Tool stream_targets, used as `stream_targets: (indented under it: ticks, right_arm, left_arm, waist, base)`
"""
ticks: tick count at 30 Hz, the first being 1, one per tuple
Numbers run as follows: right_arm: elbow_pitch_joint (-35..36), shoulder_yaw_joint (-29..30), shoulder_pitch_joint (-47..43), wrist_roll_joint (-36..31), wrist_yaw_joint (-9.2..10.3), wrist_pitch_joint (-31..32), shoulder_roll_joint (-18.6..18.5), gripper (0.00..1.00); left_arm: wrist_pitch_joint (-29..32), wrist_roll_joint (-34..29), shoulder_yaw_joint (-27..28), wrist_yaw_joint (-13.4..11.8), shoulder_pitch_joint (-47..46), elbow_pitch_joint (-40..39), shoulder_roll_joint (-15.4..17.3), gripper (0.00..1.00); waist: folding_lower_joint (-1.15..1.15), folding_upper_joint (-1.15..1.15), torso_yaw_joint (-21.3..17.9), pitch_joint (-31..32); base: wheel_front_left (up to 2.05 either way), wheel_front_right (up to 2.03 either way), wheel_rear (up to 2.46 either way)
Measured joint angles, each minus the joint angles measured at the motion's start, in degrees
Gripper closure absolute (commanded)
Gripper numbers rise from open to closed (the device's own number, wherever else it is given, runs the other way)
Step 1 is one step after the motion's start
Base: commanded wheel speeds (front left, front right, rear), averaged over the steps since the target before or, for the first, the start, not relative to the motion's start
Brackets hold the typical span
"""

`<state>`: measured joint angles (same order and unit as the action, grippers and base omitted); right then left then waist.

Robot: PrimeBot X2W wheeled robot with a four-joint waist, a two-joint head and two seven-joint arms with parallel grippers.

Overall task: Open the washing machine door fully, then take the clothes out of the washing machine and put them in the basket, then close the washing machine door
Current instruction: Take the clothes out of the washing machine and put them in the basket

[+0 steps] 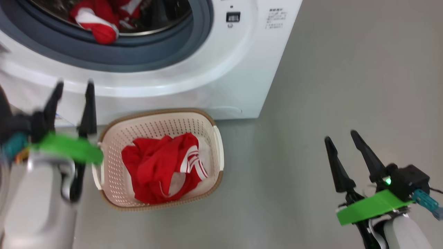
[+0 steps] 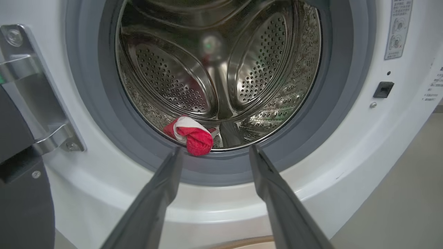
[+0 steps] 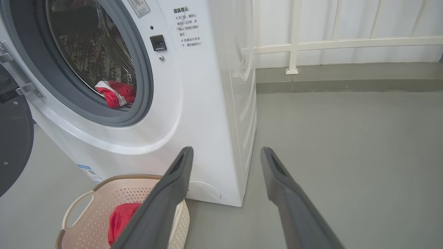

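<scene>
The white washing machine stands open, its door swung out to the left. Red clothes with white trim lie at the drum's front lip, also seen as clothes and clothes. A second red garment with white stripes lies in the cream basket on the floor below the opening. My left gripper is open and empty, left of the basket, fingers pointing at the drum; in the left wrist view the left gripper is just below the clothes. My right gripper hangs open and empty over the floor at the right.
Grey floor stretches to the right of the machine. A white railing and a low kerb stand behind it. The door hinge bracket sits on the left of the opening.
</scene>
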<state>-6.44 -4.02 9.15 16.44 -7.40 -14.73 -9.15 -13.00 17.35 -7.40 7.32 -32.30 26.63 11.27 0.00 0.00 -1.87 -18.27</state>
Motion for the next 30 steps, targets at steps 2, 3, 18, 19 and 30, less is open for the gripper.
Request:
stream_targets:
  ticks: [2,3,18,19,30]
  right_arm:
    - [0.21,-0.43,1.12,-0.25,0.00,0.00,0.37,0.00]
    - [0.26,-0.59,1.63,-0.30,0.00,0.00,0.58,0.00]
    - [1.01,-3.04,7.56,-0.81,0.00,0.00,3.26,0.00]
    - [0.97,-3.30,7.90,-0.81,0.00,0.00,3.41,0.00]
    - [0.84,-5.75,10.04,-0.81,0.00,0.00,4.41,0.00]
  left_arm:
    - [1.15,-0.10,-0.86,0.00,-5.20,3.27,0.00,0.00]
    - [1.49,-0.12,-1.20,0.00,-7.72,4.85,0.00,0.00]
    - [7.44,-4.01,-4.43,-0.09,-32.99,28.95,1.30,0.00]
    - [7.76,-4.23,-4.65,-0.11,-34.20,30.45,1.38,0.00]
    - [9.43,-4.28,-4.89,-1.27,-41.98,41.64,3.02,0.00]
  waist:
    - [0.00,0.00,-0.21,-1.24]
    - [0.00,0.00,-0.35,-1.87]
    - [0.00,0.00,-4.13,-10.16]
    - [0.00,0.00,-4.46,-10.57]
    - [0.00,0.00,-7.94,-13.33]
  base:
    - [0.00,0.00,0.00]
    - [0.00,0.00,0.00]
    - [0.00,0.00,0.00]
    - [0.00,0.00,0.00]
    - [0.00,0.00,0.00]
